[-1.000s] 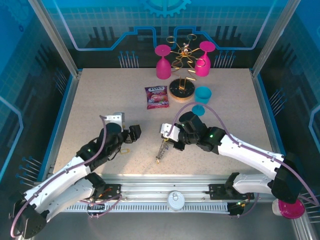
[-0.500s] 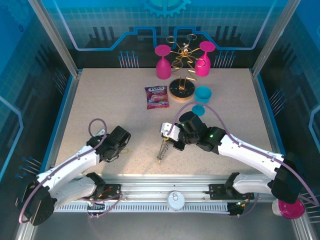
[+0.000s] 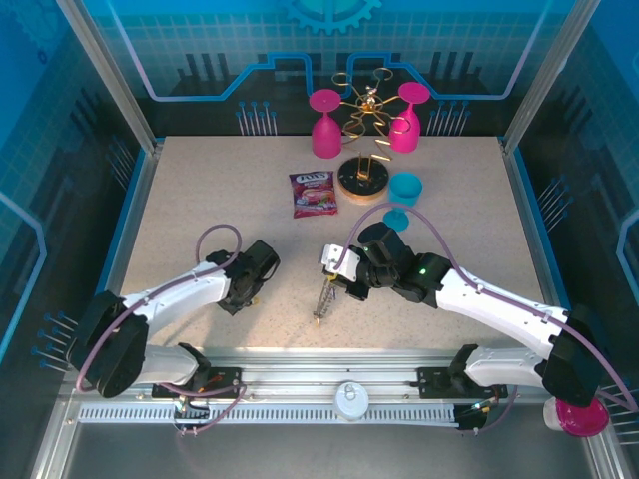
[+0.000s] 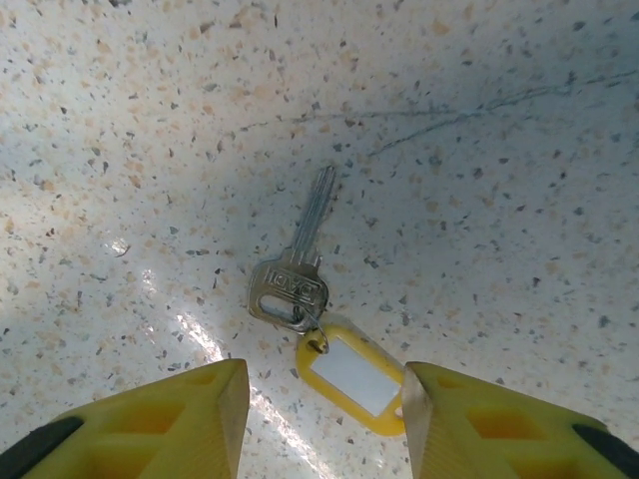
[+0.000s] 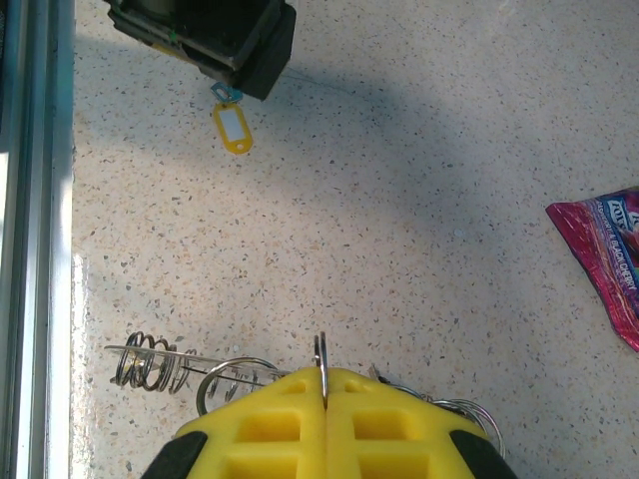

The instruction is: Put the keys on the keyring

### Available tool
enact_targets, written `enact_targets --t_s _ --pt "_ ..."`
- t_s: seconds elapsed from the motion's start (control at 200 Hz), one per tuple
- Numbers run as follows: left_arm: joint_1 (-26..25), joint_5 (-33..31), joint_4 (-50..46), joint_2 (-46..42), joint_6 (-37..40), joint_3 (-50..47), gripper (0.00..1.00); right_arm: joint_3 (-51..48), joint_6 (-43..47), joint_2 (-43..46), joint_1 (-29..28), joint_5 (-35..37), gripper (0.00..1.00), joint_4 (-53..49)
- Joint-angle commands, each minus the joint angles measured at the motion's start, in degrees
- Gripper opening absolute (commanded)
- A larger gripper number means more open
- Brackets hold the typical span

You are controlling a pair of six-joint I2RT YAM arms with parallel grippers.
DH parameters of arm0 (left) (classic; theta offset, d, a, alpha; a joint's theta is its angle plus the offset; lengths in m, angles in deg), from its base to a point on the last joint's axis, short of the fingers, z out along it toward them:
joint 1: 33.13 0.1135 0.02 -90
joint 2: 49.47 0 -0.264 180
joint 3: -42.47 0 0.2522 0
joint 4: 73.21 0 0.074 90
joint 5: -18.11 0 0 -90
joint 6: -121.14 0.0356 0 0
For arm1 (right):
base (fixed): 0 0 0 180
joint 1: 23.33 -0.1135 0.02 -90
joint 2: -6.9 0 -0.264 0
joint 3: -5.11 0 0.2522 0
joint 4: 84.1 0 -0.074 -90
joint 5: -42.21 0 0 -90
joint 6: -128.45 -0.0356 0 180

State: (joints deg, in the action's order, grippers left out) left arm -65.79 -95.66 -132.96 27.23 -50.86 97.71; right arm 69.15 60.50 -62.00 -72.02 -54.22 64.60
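Observation:
A silver key (image 4: 295, 269) with a yellow tag (image 4: 351, 377) lies flat on the speckled table. My left gripper (image 4: 324, 399) hovers over it, open, with the tag between its yellow fingers (image 4: 215, 404). The tag's end is at the right finger and stands apart from the left one. From above, the left gripper (image 3: 256, 287) is left of centre near the front. My right gripper (image 5: 321, 384) is shut on the keyring (image 5: 321, 354), a thin metal ring seen edge-on with wire coils (image 5: 150, 361) at its side. The keyring (image 3: 321, 299) hangs to the table below the right gripper (image 3: 330, 278).
A pink candy packet (image 3: 313, 193) lies mid-table. A gold wire rack on a round wooden base (image 3: 361, 181) stands at the back with two pink glasses (image 3: 324, 125). A teal cup (image 3: 404, 188) and a teal disc (image 3: 395, 219) sit behind the right arm. The front rail (image 3: 349, 374) runs along the near edge.
The left arm has swung round, its gripper has settled over the yellow-tagged key, and its jaws have narrowed. The right gripper and the keyring have stayed put.

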Motion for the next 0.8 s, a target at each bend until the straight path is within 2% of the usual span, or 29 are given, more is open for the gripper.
enact_targets --t_s 0.0,0.31,0.795 --pt "0.48 1.79 -0.17 2.44 -0.9 1.5 0.41 0.43 -0.25 1.4 0.43 -1.04 0.0 0.88" --pt "0.48 1.01 1.11 6.47 0.69 2.17 0.28 0.43 -0.12 1.49 0.41 -1.05 0.0 0.68" --pt "0.44 -1.55 1.44 9.27 1.38 2.63 0.22 0.44 0.06 1.23 0.39 -1.28 0.0 0.29"
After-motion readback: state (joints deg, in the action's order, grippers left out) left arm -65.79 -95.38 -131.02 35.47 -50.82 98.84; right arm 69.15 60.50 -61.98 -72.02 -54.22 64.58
